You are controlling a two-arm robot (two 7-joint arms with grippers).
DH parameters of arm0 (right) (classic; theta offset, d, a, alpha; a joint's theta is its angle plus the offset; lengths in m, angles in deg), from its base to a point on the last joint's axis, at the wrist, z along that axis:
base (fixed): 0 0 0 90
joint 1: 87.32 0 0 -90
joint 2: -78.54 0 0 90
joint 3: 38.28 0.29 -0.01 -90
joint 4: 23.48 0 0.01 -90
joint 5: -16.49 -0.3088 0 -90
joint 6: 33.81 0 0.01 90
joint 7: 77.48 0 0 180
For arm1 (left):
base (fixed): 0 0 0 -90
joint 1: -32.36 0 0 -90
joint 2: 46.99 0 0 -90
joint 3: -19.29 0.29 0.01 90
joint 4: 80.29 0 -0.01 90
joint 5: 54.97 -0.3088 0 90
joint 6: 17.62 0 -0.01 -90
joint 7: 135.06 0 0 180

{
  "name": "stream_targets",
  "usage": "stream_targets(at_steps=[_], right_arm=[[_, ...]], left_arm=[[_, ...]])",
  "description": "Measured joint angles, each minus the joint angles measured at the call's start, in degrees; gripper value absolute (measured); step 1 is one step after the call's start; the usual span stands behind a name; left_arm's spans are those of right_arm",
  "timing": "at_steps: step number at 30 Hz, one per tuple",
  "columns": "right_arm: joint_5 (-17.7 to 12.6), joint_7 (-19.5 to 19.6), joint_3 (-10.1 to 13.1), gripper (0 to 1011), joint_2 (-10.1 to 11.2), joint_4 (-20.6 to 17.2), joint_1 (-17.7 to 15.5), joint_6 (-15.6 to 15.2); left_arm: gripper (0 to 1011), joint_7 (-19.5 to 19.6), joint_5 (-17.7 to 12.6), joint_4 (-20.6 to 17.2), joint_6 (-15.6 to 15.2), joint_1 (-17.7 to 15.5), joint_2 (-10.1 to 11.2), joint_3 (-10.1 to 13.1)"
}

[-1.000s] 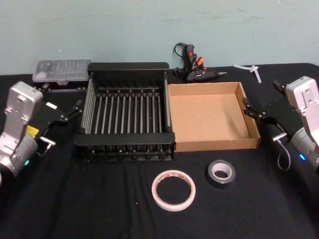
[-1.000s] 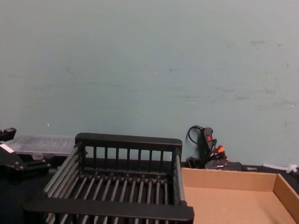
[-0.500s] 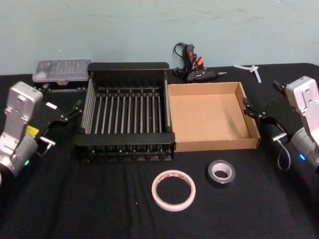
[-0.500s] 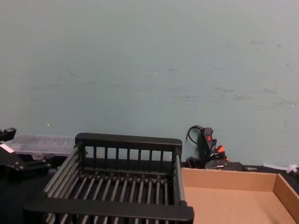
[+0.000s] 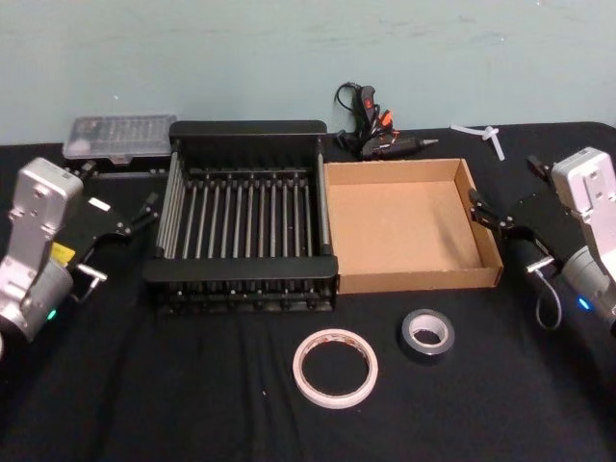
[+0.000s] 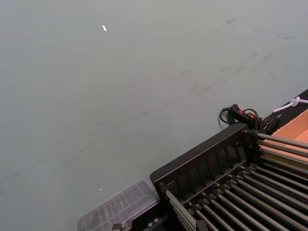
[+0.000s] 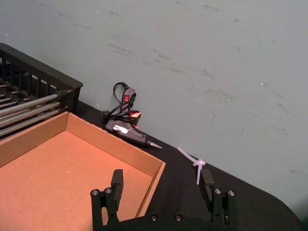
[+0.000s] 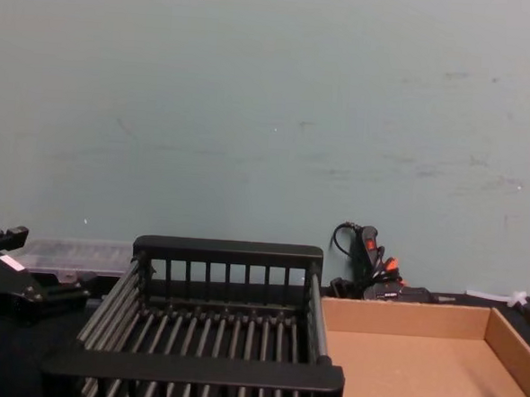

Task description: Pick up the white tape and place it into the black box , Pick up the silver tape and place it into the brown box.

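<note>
Right gripper [image 5: 489,212]: fingers [image 7: 117,177] spread wide, nothing between them, hovering just outboard of the right wall of the shallow brown cardboard tray [image 5: 414,279]. Pointed toward the tray and the wall behind, not down at the cloth.

Left gripper [image 5: 140,216]: parked just outboard of the left side of the black slatted crate [image 5: 245,127]. Appears spread and empty, though the head view is too coarse to be sure.

Small thick roll of dark grey-silver duct tape [image 5: 427,335]: flat on the black table cloth [image 5: 192,385], inboard of the right gripper and closer to the robot body than it, just in front of the tray's near wall. Wide thin ring of off-white tape [image 5: 335,368]: also flat, a little farther inboard again, near the grey roll but apart from it. Well inboard of the left gripper, closer to the body. Both boxes empty; neither tape picked yet.

Step in hand, as judged: first reach.
- For the ring: tilt the wrist to point straight down first.
- Centre over one side of the ring, one finger inside the core, one outside.
- Descend until nearly touching the cloth, since the ring is low and thin.
- Close gently; likely light and prone to sliding.
- Lift clear of the crate's thick rim before crossing.
</note>
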Motion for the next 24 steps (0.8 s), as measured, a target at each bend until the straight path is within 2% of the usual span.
stream_targets(at_steps=[8, 24], right_arm=[[-0.8, -1.8, 1.5, 1002, 0.3, -2.5, -2.0, -1.1], [-5.0, -4.7, 5.8, 1002, 3.2, -13.9, -10.3, -8.1]], left_arm=[[1001, 0.0, 0.0, 0.0, 0.0, 0.0, 0.0, 0.0], [1001, 0.0, 0.0, 0.0, 0.0, 0.0, 0.0, 0.0]])
